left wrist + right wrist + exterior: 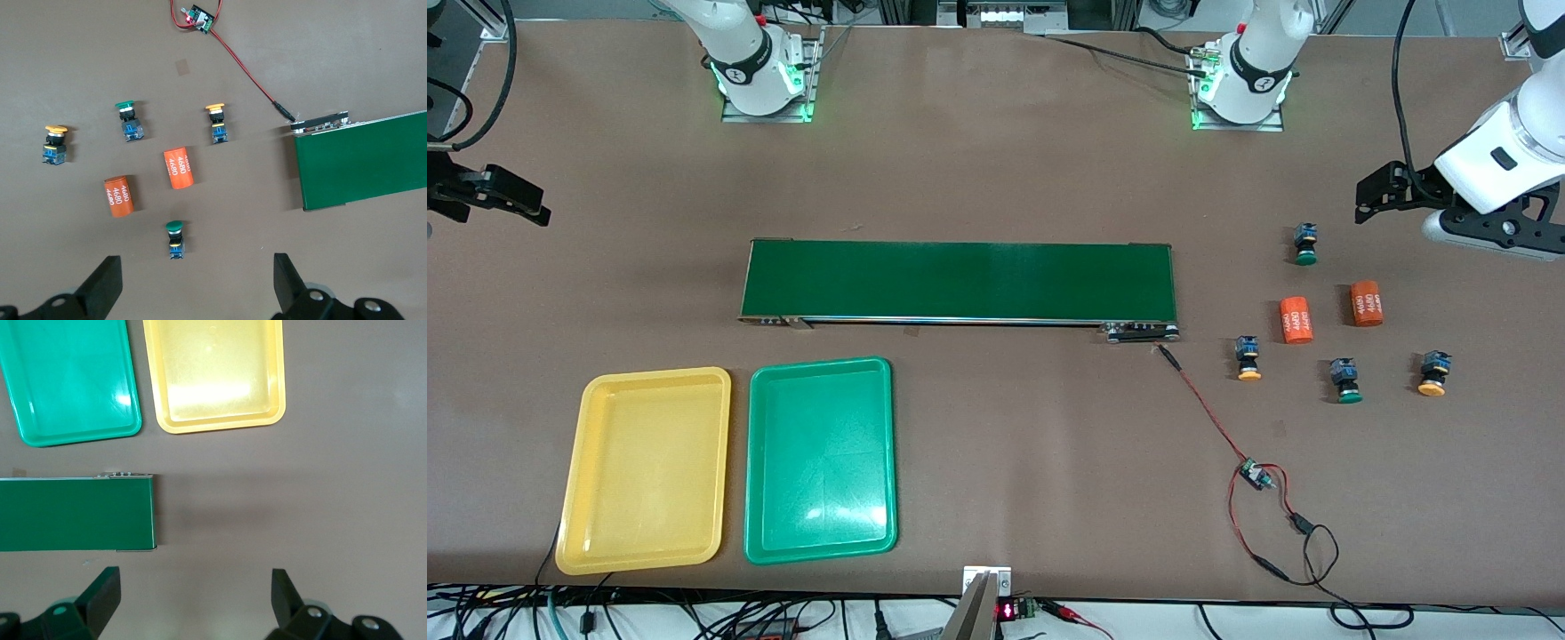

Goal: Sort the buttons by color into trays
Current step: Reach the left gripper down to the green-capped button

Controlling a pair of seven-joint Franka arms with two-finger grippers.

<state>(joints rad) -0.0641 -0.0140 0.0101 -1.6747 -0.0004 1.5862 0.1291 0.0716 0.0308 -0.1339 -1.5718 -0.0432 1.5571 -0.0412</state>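
Note:
Four buttons lie at the left arm's end of the table. Two have green caps (1305, 245) (1346, 380) and two have yellow caps (1248, 358) (1433, 373). My left gripper (1405, 209) hovers open and empty over the table beside the green one farthest from the camera. In the left wrist view that green button (175, 237) lies just ahead of the open left gripper (197, 273). The yellow tray (647, 471) and green tray (821, 460) lie side by side, empty, toward the right arm's end. My right gripper (489, 191) (195, 585) hangs open over bare table.
A long dark-green conveyor belt (960, 280) crosses the middle of the table. Two orange cylinders (1296, 320) (1366, 303) with white numbers lie among the buttons. A red-and-black wire with a small circuit board (1258, 476) runs from the belt's end toward the front edge.

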